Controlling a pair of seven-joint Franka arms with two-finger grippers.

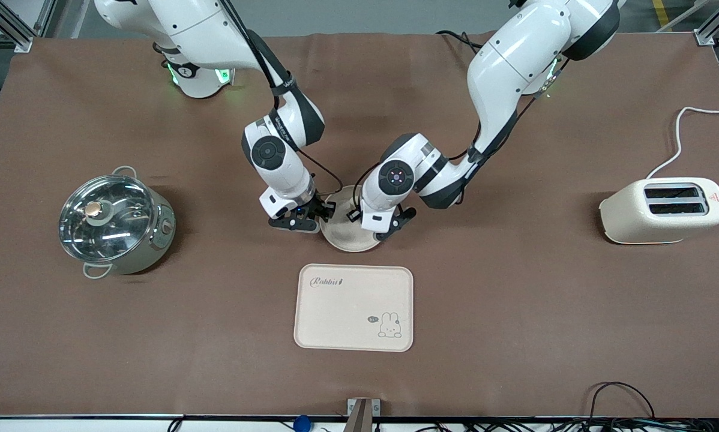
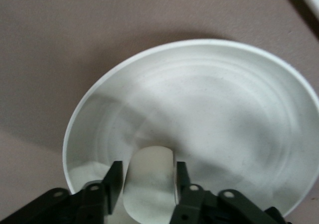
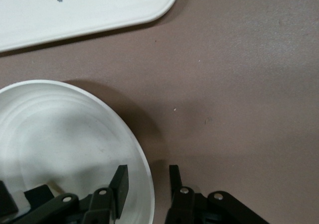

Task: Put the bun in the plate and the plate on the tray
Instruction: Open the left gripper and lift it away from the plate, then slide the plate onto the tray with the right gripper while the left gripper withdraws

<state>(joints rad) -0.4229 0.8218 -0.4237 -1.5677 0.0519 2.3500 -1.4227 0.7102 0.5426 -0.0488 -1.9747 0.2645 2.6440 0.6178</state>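
The round cream-white plate (image 1: 344,233) lies on the brown table between my two grippers. The tray (image 1: 353,306) with "Rabbit" lettering lies just nearer to the front camera than the plate and holds nothing. My left gripper (image 1: 386,227) is low over the plate's edge toward the left arm's end. In the left wrist view it (image 2: 148,173) is open around the pale bun (image 2: 149,184), just inside the plate (image 2: 214,109). My right gripper (image 1: 320,215) is open. In the right wrist view it (image 3: 148,176) straddles the plate's rim (image 3: 142,154), one finger inside, one outside. The tray's corner (image 3: 75,10) shows there.
A steel pot with a glass lid (image 1: 116,222) stands toward the right arm's end of the table. A cream toaster (image 1: 662,210) with a white cord stands toward the left arm's end. Cables lie along the table's front edge.
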